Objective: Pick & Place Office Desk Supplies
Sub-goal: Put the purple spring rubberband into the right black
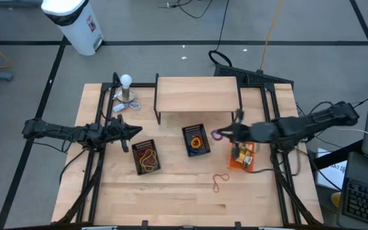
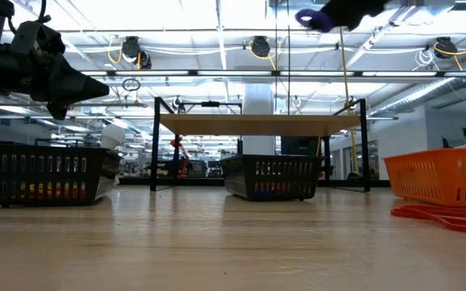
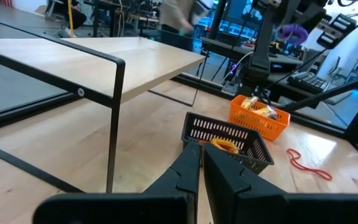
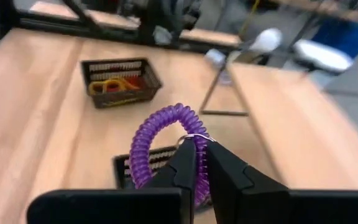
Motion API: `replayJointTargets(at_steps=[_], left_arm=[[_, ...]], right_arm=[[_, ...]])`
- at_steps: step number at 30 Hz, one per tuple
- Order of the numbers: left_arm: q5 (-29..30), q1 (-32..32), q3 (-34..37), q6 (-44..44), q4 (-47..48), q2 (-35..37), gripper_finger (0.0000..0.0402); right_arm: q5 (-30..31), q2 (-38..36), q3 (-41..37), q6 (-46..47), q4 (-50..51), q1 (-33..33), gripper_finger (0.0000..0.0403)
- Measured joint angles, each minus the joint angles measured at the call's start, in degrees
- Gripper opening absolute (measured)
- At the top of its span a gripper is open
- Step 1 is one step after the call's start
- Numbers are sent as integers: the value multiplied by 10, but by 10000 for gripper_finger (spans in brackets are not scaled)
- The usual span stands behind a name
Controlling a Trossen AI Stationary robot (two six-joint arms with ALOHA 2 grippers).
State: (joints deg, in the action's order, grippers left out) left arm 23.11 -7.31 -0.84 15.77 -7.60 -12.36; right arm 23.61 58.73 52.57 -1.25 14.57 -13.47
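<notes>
- A purple coiled loop [image 4: 164, 144] is clamped in the right gripper [image 4: 199, 155], held aloft just beside the middle black basket [image 1: 196, 140].
- The left gripper [image 3: 201, 163] is held together, empty, beside the left basket [image 1: 147, 156].

No text, label or number is legible anywhere in these views.
</notes>
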Motion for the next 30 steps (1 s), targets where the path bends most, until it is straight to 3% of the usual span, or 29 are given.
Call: replayJointTargets(at_steps=[4,7,12,16,25,30], left_arm=[[0,0,0,0,0,0,24],[0,0,0,0,0,0,24],[0,0,0,0,0,0,24],[0,0,0,-4,0,0,24],[10,0,0,-7,0,0,24],[10,0,0,-6,2,0,24]], right_arm=[[-97,79,24,12,-3,52,15],[-134,136,23,21,3,80,15],[-139,207,23,26,-7,99,15],[-179,253,23,33,-37,108,15],[-178,331,24,30,-74,109,15],[-178,340,24,6,-98,109,46]])
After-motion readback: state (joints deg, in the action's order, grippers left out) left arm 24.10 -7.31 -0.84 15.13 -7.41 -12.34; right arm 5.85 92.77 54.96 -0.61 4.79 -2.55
